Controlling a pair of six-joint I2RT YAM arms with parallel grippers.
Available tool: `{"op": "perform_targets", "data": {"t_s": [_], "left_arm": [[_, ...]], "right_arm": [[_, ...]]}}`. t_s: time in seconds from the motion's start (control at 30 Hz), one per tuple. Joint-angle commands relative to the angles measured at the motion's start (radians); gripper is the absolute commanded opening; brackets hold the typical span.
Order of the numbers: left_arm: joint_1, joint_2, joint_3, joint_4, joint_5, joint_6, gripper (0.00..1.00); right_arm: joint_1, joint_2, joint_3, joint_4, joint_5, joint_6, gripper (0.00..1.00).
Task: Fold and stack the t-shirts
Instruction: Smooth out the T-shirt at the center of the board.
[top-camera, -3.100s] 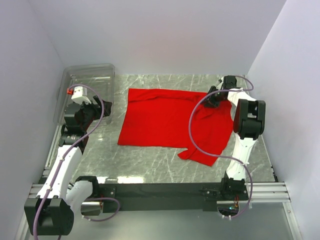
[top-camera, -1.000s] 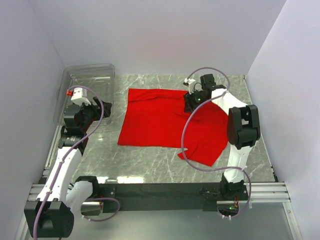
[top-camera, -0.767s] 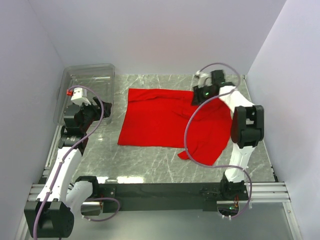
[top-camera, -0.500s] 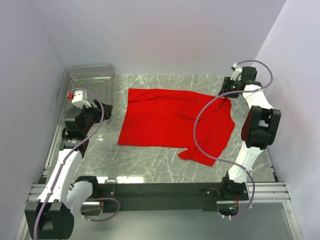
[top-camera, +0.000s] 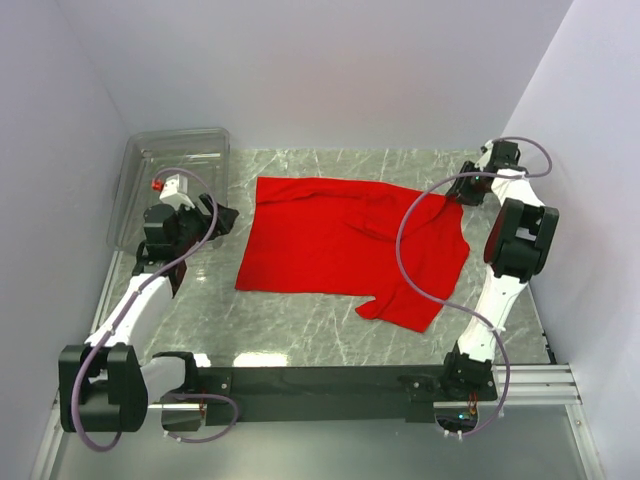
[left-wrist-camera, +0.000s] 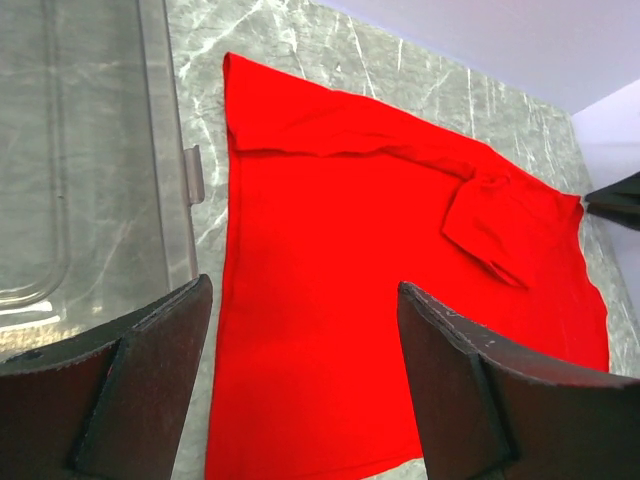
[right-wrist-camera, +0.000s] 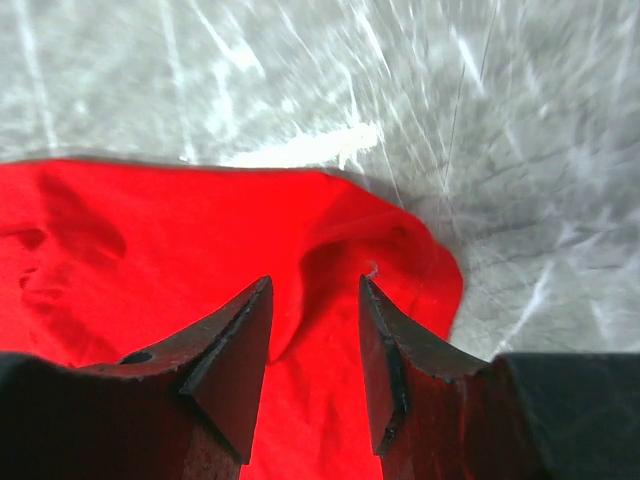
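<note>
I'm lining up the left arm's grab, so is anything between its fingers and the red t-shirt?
Nothing visible. Only a strip of bare grey marble tabletop separates the open fingers of the left gripper from the plain red cloth t-shirt; the clear plastic bin sits aside.

Soft matt red cloth t-shirt (top-camera: 340, 240), glossy veined marble-look table (top-camera: 300, 320); clear smooth plastic bin (top-camera: 190, 150)

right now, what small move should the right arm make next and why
Probably lower and close the right end effector: it is open, straddling a raised crease at the far right corner of the t-shirt, so a pinch there could start a fold.
</note>
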Motion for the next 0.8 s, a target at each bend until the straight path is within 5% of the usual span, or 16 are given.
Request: {"op": "perform_targets", "data": {"t_s": [0.0,0.37,0.67,0.77], "left_arm": [[0.004,0.023,0.036,0.082,0.046,-0.016,0.8],[0.004,0.092,0.065,0.099,0.065,-0.031,0.8],[0.004,0.114,0.085,0.088,0.068,-0.027,0.8],[0.004,0.112,0.085,0.082,0.065,-0.022,0.8]], "right_arm": [[0.003,0.031,0.05,-0.017,-0.015,0.041,0.47],[0.023,0.073,0.06,-0.042,-0.04,0.043,0.42],[0.023,0.106,0.146,-0.059,-0.046,0.064,0.04],[0.017,0.109,0.191,-0.047,-0.006,0.06,0.0]]}}
